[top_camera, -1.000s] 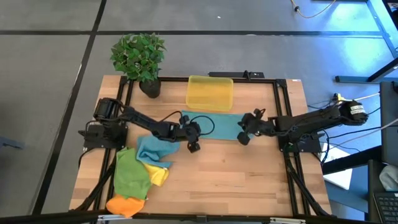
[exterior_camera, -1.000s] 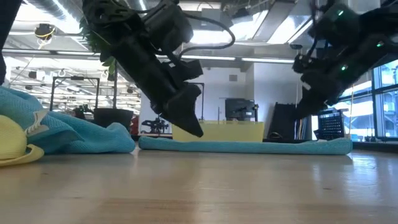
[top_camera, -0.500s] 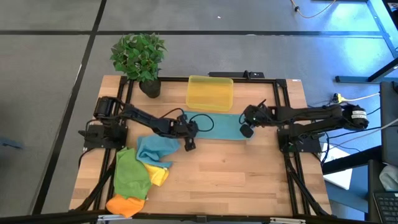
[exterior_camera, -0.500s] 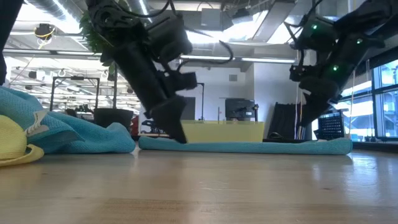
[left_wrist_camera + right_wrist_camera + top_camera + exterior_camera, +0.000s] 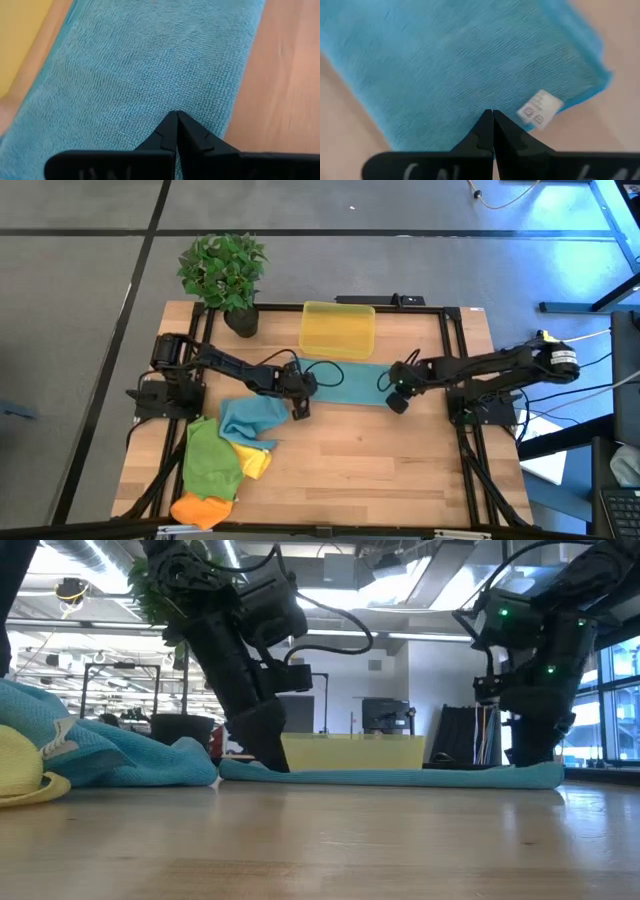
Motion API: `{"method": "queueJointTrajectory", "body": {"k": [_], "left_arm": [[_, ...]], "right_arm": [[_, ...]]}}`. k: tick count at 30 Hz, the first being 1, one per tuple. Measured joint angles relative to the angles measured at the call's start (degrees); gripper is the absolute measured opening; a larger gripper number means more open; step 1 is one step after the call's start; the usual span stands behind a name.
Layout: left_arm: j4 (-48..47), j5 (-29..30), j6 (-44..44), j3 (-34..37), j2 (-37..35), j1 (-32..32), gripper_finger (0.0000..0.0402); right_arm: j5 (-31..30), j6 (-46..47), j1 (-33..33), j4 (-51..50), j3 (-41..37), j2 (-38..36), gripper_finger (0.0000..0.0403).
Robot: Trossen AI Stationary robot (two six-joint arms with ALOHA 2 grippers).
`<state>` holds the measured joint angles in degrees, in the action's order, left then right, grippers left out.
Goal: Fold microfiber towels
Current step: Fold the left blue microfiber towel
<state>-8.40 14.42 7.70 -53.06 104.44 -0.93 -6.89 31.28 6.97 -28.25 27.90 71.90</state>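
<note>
Teal folded towel (image 5: 352, 381) lies on desk (image 5: 400, 470), long axis running jaw to jaw. We see left gripper (image 5: 298, 406) at one end, right gripper (image 5: 397, 400) at other; both jaws shut, right one empty and coming down over it.

left wrist view: left gripper (image 5: 176, 119) fingers pressed together into a single point, no gap between them, tip down on the teal-blue towel (image 5: 150, 70). whether any fabric is pinched can't be told. towel lies flat on the bench (image 5: 285, 75), ribbed microfiber texture visible, running as a diagonal band. one long edge of the towel ends on bare wood of the bench. along its other long edge, a thin strip of wood, then the yellow bin (image 5: 20, 35) close beside it.
</note>
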Motion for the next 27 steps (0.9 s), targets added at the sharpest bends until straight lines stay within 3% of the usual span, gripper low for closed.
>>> {"method": "queueJointTrajectory", "body": {"k": [4, 13, 20, 24, 27], "left_arm": [[-0.49, -0.03, -8.45, 0.0, 0.01, 0.76, 0.0], [-8.99, 1.29, -15.79, -4.31, 0.36, 0.43, 0.0005], [-12.01, 3.63, -19.32, -10.09, 0.39, 0.75, 0.0017], [-10.65, -1.01, -19.2, -13.14, 0.37, 2.9, 0.0028], [-0.91, -5.28, -18.97, -13.81, 0.69, 5.93, 0.0036]], "right_arm": [[2.46, 4.1, -5.21, -0.25, 0.0, 0.76, 0.0001], [5.52, 16.76, -19.23, 0.93, -0.03, 0.76, 0.0], [10.22, 21.94, -28.42, 15.86, -0.09, 0.76, 0.0], [8.41, 21.31, -30.7, 16.23, 1.64, 0.76, 0.0], [5.78, 20.57, -31.28, 12.43, 4.05, 0.7, 0.0]]}}
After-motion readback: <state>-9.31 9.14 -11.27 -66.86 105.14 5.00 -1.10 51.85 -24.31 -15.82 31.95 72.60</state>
